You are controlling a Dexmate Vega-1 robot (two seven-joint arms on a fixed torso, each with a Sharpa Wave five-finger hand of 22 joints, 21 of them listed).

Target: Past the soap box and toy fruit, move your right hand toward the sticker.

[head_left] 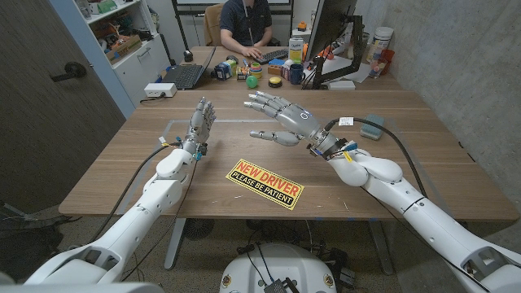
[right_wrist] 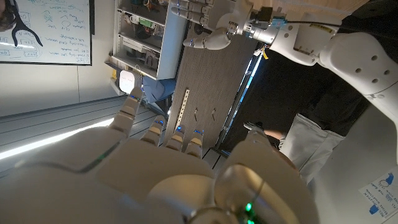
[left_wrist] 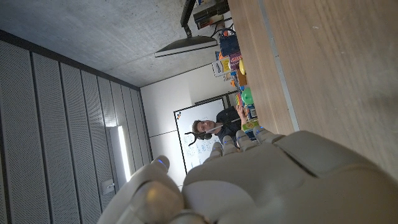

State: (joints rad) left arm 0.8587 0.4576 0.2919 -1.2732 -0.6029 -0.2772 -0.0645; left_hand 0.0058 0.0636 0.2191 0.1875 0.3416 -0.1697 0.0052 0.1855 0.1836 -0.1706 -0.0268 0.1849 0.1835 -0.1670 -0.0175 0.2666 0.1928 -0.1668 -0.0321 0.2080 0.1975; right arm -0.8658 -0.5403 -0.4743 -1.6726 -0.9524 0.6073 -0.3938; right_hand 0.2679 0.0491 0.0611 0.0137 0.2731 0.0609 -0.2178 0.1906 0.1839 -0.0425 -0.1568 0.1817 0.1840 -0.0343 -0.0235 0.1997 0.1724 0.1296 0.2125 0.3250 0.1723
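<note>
The yellow and black "NEW DRIVER" sticker (head_left: 264,183) lies flat on the wooden table (head_left: 407,175), near its front middle. My right hand (head_left: 281,118) hovers open above the table behind the sticker, fingers spread and reaching toward my left side. My left hand (head_left: 199,122) stands upright with its fingers apart and holds nothing. A teal box-like object (head_left: 371,126) lies to the right of my right wrist. A green toy ball (head_left: 254,81) sits on the far desk. In the right wrist view my right hand (right_wrist: 186,180) shows with my left hand (right_wrist: 208,38) beyond it.
The far desk holds a laptop (head_left: 186,76), a dark mug (head_left: 295,74), a monitor (head_left: 330,32) and several small toys. A person (head_left: 244,24) sits behind it. White shelves (head_left: 122,41) stand at the back left. In the left wrist view, my left hand (left_wrist: 261,180) is beside the tabletop (left_wrist: 329,68).
</note>
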